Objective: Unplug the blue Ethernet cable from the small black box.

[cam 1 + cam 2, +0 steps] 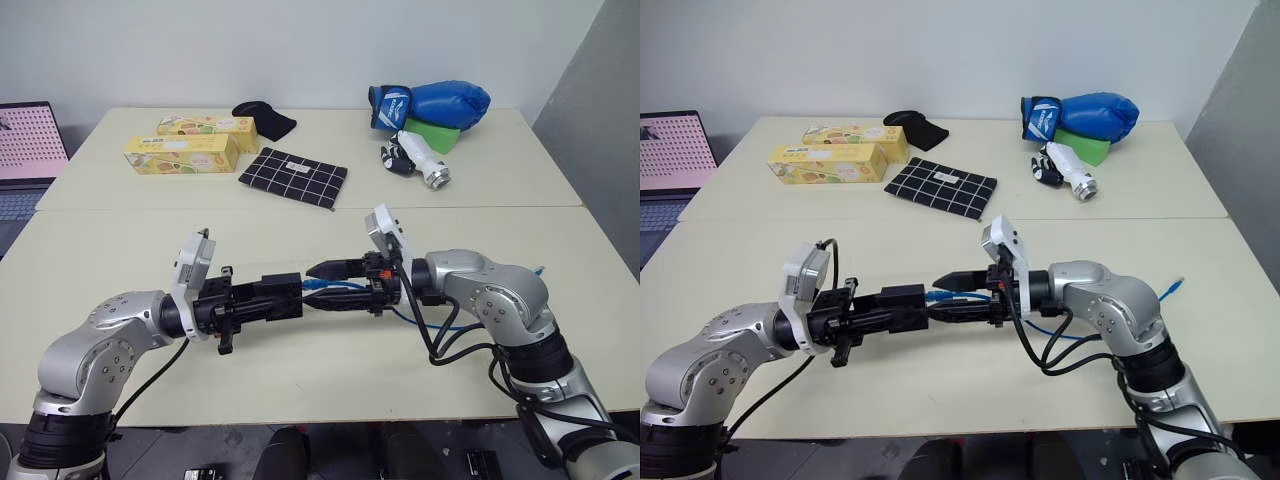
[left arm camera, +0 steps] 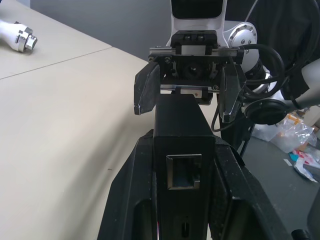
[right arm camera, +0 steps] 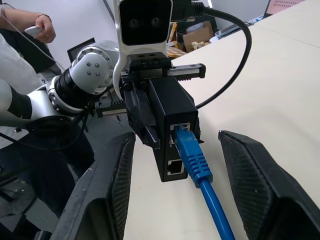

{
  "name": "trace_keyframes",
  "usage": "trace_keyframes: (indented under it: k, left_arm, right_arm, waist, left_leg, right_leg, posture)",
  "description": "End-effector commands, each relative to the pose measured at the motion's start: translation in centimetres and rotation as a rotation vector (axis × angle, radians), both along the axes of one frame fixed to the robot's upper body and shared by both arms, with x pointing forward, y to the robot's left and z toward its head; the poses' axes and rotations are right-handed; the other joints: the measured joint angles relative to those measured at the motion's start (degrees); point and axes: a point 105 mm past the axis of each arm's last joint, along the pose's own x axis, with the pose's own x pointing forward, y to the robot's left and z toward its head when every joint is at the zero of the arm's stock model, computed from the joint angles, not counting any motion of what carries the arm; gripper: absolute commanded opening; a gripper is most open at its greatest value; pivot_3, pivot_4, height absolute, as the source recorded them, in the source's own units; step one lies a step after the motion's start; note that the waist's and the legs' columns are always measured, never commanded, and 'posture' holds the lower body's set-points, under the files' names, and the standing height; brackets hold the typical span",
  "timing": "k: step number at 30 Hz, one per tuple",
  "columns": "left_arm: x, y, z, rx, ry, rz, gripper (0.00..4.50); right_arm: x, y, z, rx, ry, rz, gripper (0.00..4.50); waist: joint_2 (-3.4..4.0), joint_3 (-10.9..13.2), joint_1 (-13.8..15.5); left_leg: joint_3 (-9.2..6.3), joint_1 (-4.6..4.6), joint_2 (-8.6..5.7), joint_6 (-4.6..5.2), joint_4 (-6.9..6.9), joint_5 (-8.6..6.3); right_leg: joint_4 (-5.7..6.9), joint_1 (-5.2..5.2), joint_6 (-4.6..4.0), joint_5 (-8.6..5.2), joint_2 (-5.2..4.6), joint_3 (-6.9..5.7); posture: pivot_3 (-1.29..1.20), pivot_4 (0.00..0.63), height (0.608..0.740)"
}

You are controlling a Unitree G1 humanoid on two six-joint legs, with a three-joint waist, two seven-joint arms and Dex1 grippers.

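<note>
The left gripper's fingers [image 2: 130, 200] cover both sides of the small black box [image 2: 180, 135], leaving 1 port face exposed. The blue Ethernet cable [image 3: 200, 170] runs off the frame's lower edge, its far plug [image 1: 1181, 283] too small to make out. A person's hand [image 3: 42, 30] is cropped at the edge, holding something indistinct.

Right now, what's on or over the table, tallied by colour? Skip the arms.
Yellow: 2 cartons
Blue: 2, cable, boxing glove
Black: 3, box, grid cloth, fabric lump
Green: 1 block
White: 1 tool
Total: 9
</note>
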Motion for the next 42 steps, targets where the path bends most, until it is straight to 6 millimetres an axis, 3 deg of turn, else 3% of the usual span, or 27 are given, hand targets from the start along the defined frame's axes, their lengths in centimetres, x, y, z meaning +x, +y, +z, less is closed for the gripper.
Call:
trace_keyframes:
  k: [1, 8, 15, 16, 21, 22, 37, 42]
  left_arm:
    - [-0.2, -0.1, 0.4, -0.013, -0.028, -0.010, 0.79]
    - [-0.3, -0.2, 0.3, -0.010, -0.024, -0.012, 0.79]
    - [-0.3, -0.1, 0.2, -0.009, -0.022, -0.009, 0.79]
    - [-0.2, -0.1, 0.2, -0.011, -0.024, -0.008, 0.79]
    - [0.0, -0.3, 0.3, -0.024, -0.026, -0.003, 0.79]
    - [-0.1, -0.3, 0.3, -0.025, -0.026, -0.004, 0.79]
    - [-0.2, -0.4, -0.2, -0.016, -0.025, -0.065, 0.79]
    - [0.1, -0.7, -0.3, -0.018, -0.030, -0.075, 0.79]
  right_arm:
    - [-0.2, 0.0, 1.1, 0.038, -0.023, 0.012, 2.81]
    - [-0.3, -0.1, 1.1, 0.039, -0.015, 0.017, 2.81]
    - [-0.4, -0.2, 1.2, 0.042, -0.004, 0.025, 1.63]
    - [-0.4, -0.2, 1.2, 0.038, -0.008, 0.028, 1.23]
    - [-0.8, 0.0, 0.7, 0.008, -0.041, 0.050, 0.07]
    - [-0.9, 0.0, 0.6, 0.007, -0.043, 0.052, 0.02]
    - [-0.6, -0.8, 0.9, 0.022, 0.024, 0.061, 0.01]
    - [-0.4, -1.2, 1.0, 0.029, 0.025, 0.033, 1.43]
  waist:
    - [0.00, 0.00, 0.00]
    - [0.00, 0.00, 0.00]
    - [0.00, 0.00, 0.00]
    - [0.00, 0.00, 0.00]
    - [0.00, 0.00, 0.01]
    - [0.00, 0.00, 0.01]
    - [0.00, 0.00, 0.01]
    - [0.00, 0.00, 0.00]
  left_leg:
    - [0.00, 0.00, 0.00, 0.00, 0.00, 0.00]
    - [0.00, 0.00, 0.00, 0.00, 0.00, 0.00]
    - [0.01, 0.00, 0.00, 0.00, -0.01, 0.00]
    - [0.00, 0.00, 0.00, 0.00, -0.01, 0.00]
    - [0.00, 0.00, 0.00, 0.00, -0.01, 0.00]
    - [0.00, 0.00, -0.01, 0.00, -0.01, 0.00]
    - [0.00, 0.00, -0.02, 0.00, -0.01, 0.00]
    - [0.01, 0.00, -0.04, 0.00, -0.01, 0.00]
  right_leg:
    - [0.00, 0.00, 0.00, 0.00, 0.00, 0.00]
    - [0.00, 0.00, 0.00, 0.00, 0.00, 0.00]
    - [-0.01, 0.00, 0.00, 0.00, 0.01, 0.00]
    - [-0.01, 0.00, 0.00, 0.00, 0.01, 0.00]
    - [-0.01, 0.00, 0.00, 0.00, 0.01, 0.00]
    - [-0.01, 0.00, 0.00, 0.00, 0.02, 0.00]
    - [-0.02, 0.00, 0.00, 0.00, 0.02, -0.01]
    - [-0.02, 0.00, 0.00, 0.00, 0.03, -0.01]
  posture:
    - [0.00, 0.150, 0.740]
    - [0.00, 0.150, 0.740]
    - [0.00, 0.150, 0.740]
    - [0.00, 0.150, 0.740]
    - [0.00, 0.150, 0.740]
    - [0.00, 0.150, 0.740]
    - [0.00, 0.150, 0.740]
    - [0.00, 0.150, 0.740]
